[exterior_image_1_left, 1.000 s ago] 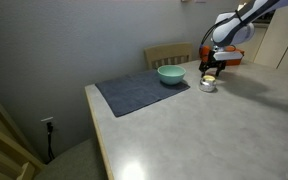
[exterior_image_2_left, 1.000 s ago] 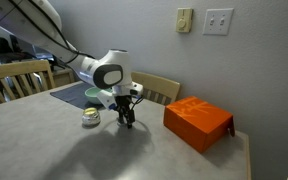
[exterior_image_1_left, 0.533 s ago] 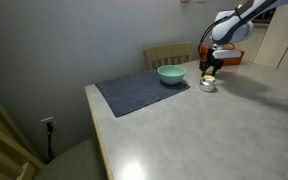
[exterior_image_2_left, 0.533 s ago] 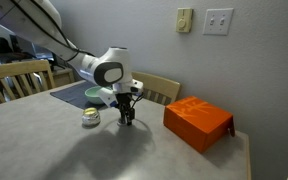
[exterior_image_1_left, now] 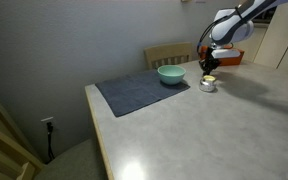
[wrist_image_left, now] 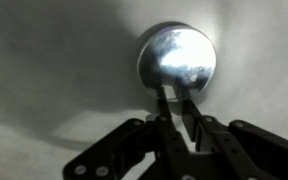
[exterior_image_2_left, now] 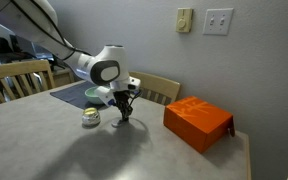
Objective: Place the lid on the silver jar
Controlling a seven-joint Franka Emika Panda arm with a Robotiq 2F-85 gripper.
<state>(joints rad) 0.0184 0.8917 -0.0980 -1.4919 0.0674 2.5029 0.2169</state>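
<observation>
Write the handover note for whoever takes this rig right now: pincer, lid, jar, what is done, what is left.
Pincer: fingers nearly together at the edge of the lid; it is not yet shut on it, low over the table.
Silver jar: upright on the table, beside the pincer but apart from it, near the teal bowl. No lid on it.
Done: lid reached, not yet gripped.
Left: grip the lid, carry it over the jar, lower it on, release.
</observation>
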